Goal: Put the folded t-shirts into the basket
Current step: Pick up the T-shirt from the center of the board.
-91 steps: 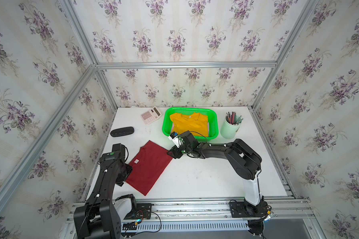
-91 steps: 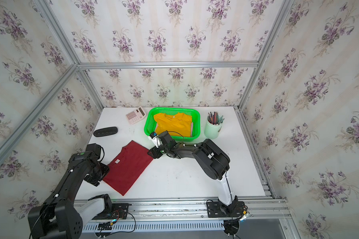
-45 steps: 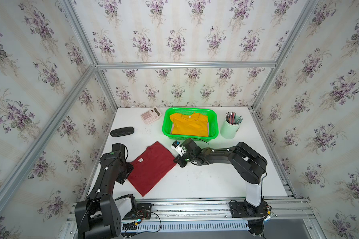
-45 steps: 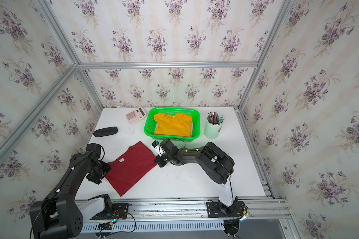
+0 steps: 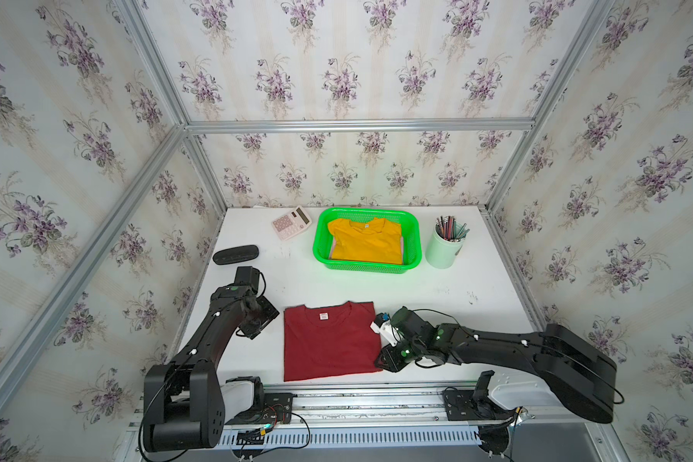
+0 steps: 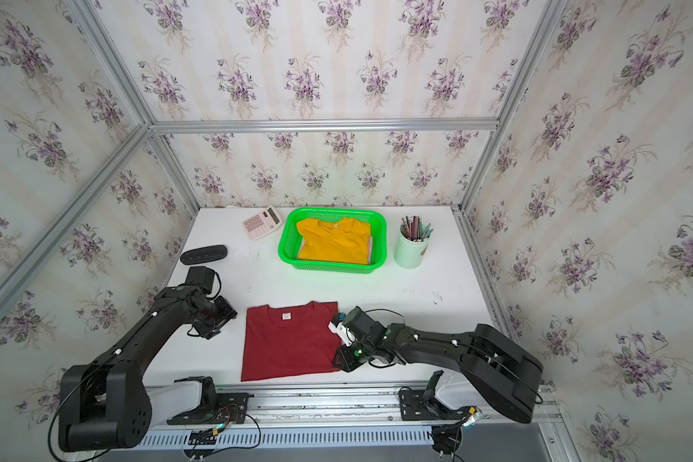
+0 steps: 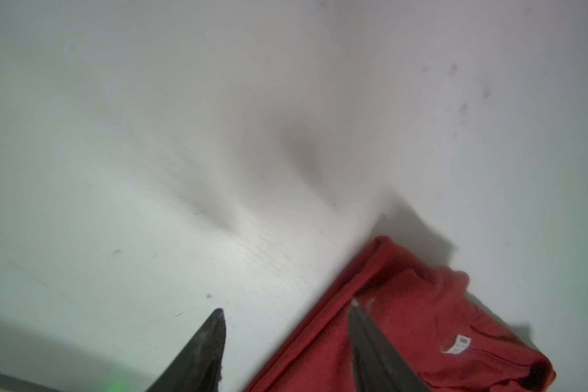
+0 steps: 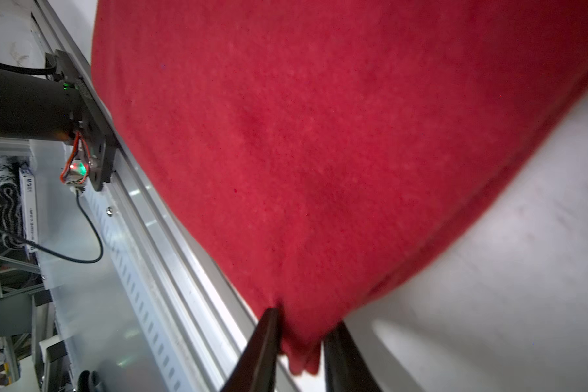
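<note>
- White tabletop point(image 5: 337, 280) in a booth with floral wallpaper. The basket point(image 5: 415, 240) sits at the back with the mustard yellow t-shirt point(image 5: 365, 242) in it and the pink t-shirt point(image 5: 403, 245) peeking out underneath.
- Last one, the dark red t-shirt point(image 5: 329, 344), lies flat at the front edge, well apart from the basket.
- My left gripper point(image 7: 286, 309) is spread apart, one finger over the shirt's edge, the other over bare table.
- My right gripper point(image 8: 304, 317) has the shirt's near corner between its fingers. Honestly can't tell if it's pinching or loose.
- My worry: lifting by a single corner would unfold it, or it slides off the front onto the rail. Swinging wide could also knock the pencil cup point(image 5: 443, 250) beside the basket.
</note>
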Controlling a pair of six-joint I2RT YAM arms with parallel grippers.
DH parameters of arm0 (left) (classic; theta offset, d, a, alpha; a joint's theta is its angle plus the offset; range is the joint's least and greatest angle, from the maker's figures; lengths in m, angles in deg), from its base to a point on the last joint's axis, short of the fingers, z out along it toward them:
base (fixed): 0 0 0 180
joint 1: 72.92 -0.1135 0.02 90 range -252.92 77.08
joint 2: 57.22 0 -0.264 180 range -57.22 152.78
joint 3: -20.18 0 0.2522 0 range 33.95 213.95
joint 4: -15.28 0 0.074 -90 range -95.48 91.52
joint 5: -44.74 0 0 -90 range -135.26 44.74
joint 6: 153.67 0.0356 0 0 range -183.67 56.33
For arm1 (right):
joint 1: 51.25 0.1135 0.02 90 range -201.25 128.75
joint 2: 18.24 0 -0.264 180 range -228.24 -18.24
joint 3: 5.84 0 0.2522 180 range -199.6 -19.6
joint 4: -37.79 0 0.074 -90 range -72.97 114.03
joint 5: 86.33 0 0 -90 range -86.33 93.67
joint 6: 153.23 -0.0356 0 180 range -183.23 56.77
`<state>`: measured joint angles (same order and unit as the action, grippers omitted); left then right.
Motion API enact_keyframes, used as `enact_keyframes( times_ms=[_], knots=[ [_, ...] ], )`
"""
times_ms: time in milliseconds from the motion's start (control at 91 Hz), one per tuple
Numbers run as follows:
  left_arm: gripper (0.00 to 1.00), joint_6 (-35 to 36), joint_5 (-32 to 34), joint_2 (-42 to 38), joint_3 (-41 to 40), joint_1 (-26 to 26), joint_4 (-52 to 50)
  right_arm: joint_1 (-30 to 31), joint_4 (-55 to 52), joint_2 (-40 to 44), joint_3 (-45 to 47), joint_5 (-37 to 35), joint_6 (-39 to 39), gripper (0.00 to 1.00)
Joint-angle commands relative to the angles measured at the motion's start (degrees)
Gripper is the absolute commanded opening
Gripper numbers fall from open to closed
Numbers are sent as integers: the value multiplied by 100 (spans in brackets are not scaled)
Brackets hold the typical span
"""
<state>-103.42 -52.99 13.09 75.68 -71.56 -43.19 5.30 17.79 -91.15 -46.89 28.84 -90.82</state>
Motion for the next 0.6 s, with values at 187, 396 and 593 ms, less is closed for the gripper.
enact_keyframes(
  times_ms=[187,396,593],
  knots=[
    [63,1364,-1774,163,93,230,766,-1104,-200,-125,-817,104,234,57],
    [65,1657,-2111,556,59,229,1076,-1612,457,-1220,-1245,112,457,57],
    [64,1719,-1902,826,4,225,1147,-1745,775,-1796,-1427,-200,607,57]
  ],
)
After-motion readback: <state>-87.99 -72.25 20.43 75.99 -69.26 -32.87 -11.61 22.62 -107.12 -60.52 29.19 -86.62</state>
